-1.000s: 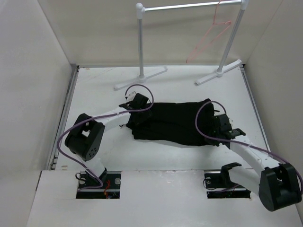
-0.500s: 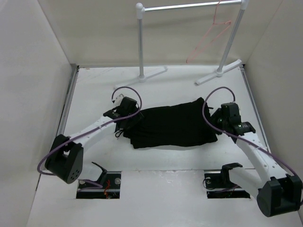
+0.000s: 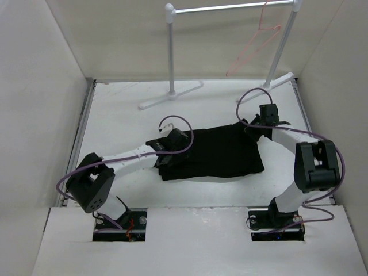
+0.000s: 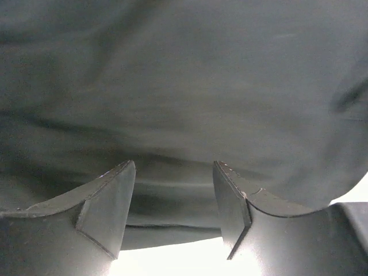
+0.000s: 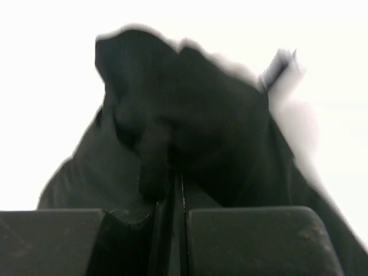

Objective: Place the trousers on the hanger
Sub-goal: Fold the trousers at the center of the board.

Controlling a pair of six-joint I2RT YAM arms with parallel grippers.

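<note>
The black trousers [image 3: 213, 152] lie folded across the middle of the table. The pink hanger [image 3: 257, 43] hangs from the white rack's rail at the back right. My left gripper [image 3: 168, 148] sits at the trousers' left end. In the left wrist view it [image 4: 172, 172] is open, its fingers [image 4: 109, 201] apart just above the cloth [image 4: 184, 86] and its near edge. My right gripper [image 3: 253, 126] is at the far right corner of the trousers. In the right wrist view it [image 5: 175, 178] is shut on a raised bunch of the black cloth [image 5: 190, 103].
The white rack stands at the back, its left post [image 3: 170, 52] and right post [image 3: 282, 52] on feet [image 3: 171, 95] that reach onto the table. White walls close in both sides. The right arm's elbow [image 3: 313, 164] juts out to the right of the trousers.
My right gripper has swung from the trousers' right edge to the far right corner and stayed shut. My left gripper moved left, then back right, along the left end and stayed open.
</note>
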